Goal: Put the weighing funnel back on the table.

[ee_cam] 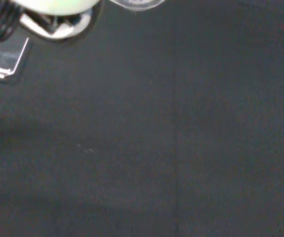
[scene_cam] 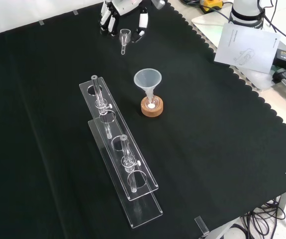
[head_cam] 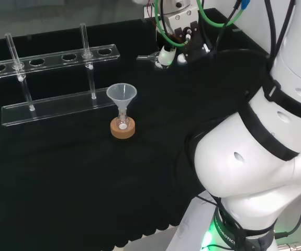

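White arm link (head_cam: 255,157) bulks at head view's right, apart from hand. Clear two-tier rack (scene_cam: 145,206) runs long across black cloth (scene_cam: 222,149) with two support posts (scene_cam: 127,149) upright in it, well apart from hand. Funnel (scene_cam: 147,79) stands beside rack, mouth up, stem in small flask (scene_cam: 151,102) on cork ring (scene_cam: 151,109). White speck shows at flask bottom. Bare cloth separates funnel from hand. Hand (scene_cam: 120,10) is raised at front view's top edge. Weighing funnel (scene_cam: 125,36) is right at hand, stem pointing toward funnel. Whether hand grasps it or has let go, cannot tell.
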Controlling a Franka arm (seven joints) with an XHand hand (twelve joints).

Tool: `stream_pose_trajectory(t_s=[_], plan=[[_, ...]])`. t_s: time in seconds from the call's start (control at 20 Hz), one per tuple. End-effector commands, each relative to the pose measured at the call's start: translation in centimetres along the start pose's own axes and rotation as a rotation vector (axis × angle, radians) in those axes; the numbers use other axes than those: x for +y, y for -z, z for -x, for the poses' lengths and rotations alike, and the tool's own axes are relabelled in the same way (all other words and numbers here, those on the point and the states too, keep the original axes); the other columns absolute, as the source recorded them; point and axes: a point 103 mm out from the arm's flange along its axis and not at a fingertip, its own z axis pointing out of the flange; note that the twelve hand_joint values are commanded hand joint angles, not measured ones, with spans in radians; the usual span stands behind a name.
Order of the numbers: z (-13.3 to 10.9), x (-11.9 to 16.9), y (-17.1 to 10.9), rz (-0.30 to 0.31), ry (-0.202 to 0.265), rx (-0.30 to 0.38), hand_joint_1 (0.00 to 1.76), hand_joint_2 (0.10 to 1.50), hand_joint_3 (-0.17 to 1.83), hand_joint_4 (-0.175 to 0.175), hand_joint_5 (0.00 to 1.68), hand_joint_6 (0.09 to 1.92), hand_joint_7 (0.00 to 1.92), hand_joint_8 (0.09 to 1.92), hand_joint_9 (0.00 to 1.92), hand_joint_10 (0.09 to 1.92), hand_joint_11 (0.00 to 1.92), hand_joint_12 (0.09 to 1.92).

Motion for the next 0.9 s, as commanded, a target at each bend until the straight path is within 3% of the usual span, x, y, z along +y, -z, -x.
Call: stream_pose_trajectory(t_s=[0.05, 0.45, 0.65, 0.9], plan=[[1.1, 2.5, -1.9, 0.004, 0.004, 0.017, 1.11, 0.65, 0.70, 0.175, 1.22, 0.79, 0.61, 0.66, 0.97, 0.27, 0.89, 0.98], [2.7, 5.8, -4.3, -0.003, 0.003, 0.014, 1.11, 0.66, 0.70, 0.175, 1.22, 0.79, 0.61, 0.66, 0.97, 0.27, 0.89, 0.98], [2.1, 8.2, -5.3, -0.046, 0.016, 0.004, 1.11, 0.66, 0.70, 0.175, 1.22, 0.79, 0.61, 0.66, 0.97, 0.27, 0.89, 0.98], [2.0, 10.8, -7.2, -0.046, 0.036, 0.000, 1.11, 0.66, 0.70, 0.175, 1.22, 0.79, 0.61, 0.66, 0.97, 0.27, 0.89, 0.98]])
